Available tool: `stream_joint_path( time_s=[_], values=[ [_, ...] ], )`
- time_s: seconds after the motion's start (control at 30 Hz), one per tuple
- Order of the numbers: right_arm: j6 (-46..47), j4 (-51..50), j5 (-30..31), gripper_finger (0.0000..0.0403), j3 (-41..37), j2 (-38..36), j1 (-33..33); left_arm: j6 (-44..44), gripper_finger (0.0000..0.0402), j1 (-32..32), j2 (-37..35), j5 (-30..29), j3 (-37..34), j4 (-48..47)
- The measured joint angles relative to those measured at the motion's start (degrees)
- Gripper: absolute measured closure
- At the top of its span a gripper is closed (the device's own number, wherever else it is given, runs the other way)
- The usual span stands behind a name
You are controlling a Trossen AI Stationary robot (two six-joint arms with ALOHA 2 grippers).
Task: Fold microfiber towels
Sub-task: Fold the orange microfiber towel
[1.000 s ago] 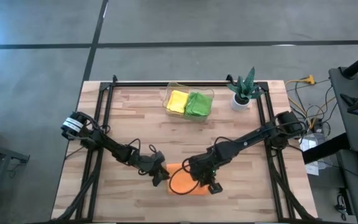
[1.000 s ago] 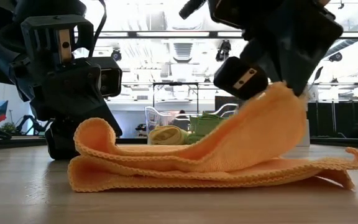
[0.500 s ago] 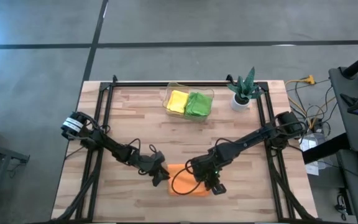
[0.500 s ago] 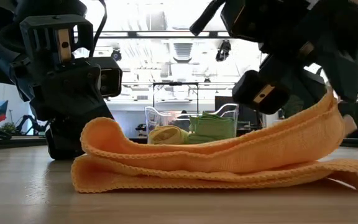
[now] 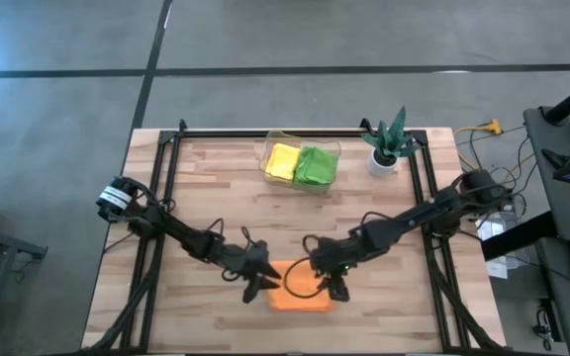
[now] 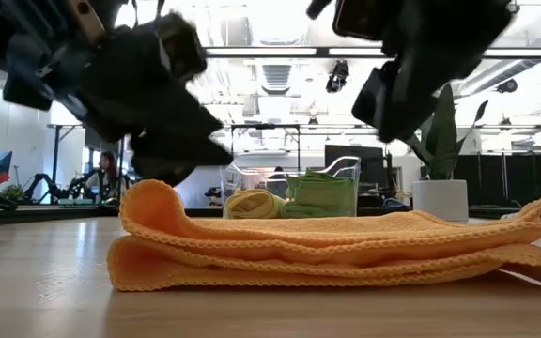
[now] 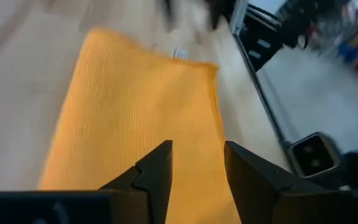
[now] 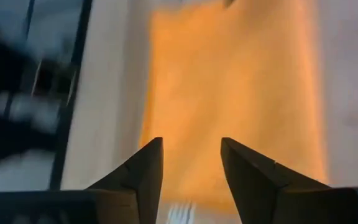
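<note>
High view: orange towel [image 5: 300,297] lies folded in layers on bench [image 5: 216,188], lower centre. Left gripper [image 5: 262,285] and right gripper [image 5: 332,287] flank it, jaws open, holding nothing. Yellow towel [image 5: 283,160] and green towels [image 5: 317,165] already in clear bin [image 5: 268,148], upper centre; orange one still to stow.

Orange towel [image 6: 327,249] – ribbed, matt cloth – wooden table [image 5: 216,198]

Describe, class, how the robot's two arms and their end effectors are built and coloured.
Both arms are dark, slim and jointed, with black cables looping along them. The left arm carries a pale cylindrical part near its base. Each ends in an end effector, left and right, with two black, wedge-shaped fingers tapering to tips.
</note>
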Motion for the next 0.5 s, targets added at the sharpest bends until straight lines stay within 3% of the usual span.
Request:
stream_joint_path(
  time_s=[0.1, 0.2, 0.33, 0.5],
  values=[
    [6.5, 10.9, 8.7, 0.0239, -6.0, -1.8, 0.7, 8.7, 0.0272, 0.0, 0.0, -1.9, 2.1, -2.8],
    [9.4, 16.1, 12.6, 0.0222, -10.1, -2.1, 1.3, 12.5, 0.0272, 0.0, 0.5, -2.0, 3.8, -7.2],
    [10.6, 17.3, 13.7, 0.0181, -11.9, -1.5, 2.7, 12.3, 0.0272, 0.0, 1.4, -1.3, 5.7, -14.7],
    [10.1, 17.4, 14.5, 0.0121, -12.3, -0.8, 4.4, 12.3, 0.0251, 0.0, 2.1, 0.2, 6.8, -15.4]
  ],
)
